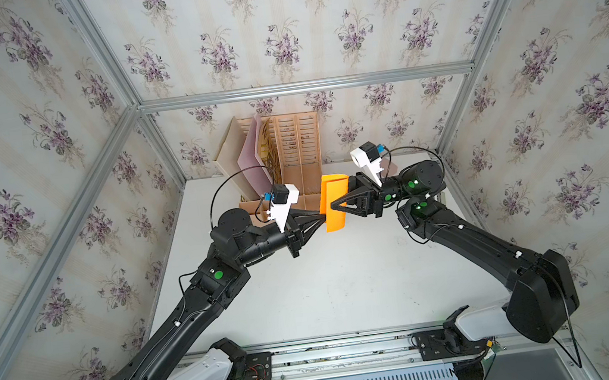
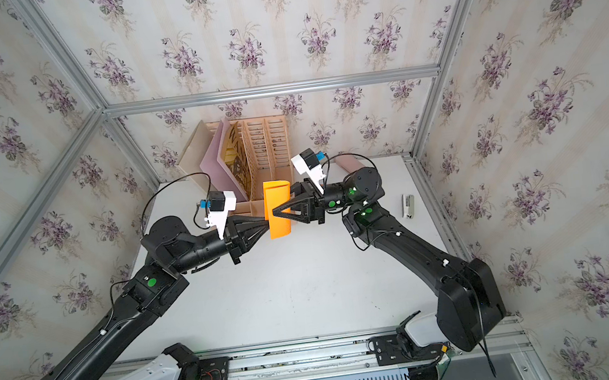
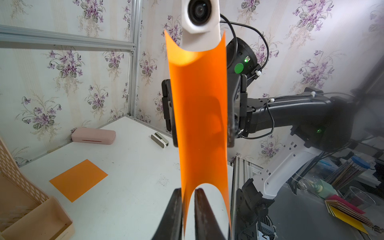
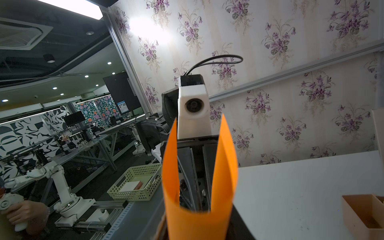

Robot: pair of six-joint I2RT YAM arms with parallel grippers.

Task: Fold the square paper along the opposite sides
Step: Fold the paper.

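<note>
Left gripper (image 3: 188,191): dark tapered jaws drawn narrow about one free side of the square orange paper (image 3: 199,116). A slit shows between them, so a firm pinch cannot be confirmed.

Right gripper (image 1: 332,205): jaws part-way apart, with the sheet's rounded bend clasped between them.

Paper: thin, glossy and springy, curled into an open U. It is held aloft between both grippers above the matte white table (image 1: 344,280).

Handling advised: the second free side is to be brought flush with the first before any crease is pressed. A light pinch is preferred, as skew is likely.

Behind: beige slatted plastic rack (image 1: 298,148).
</note>
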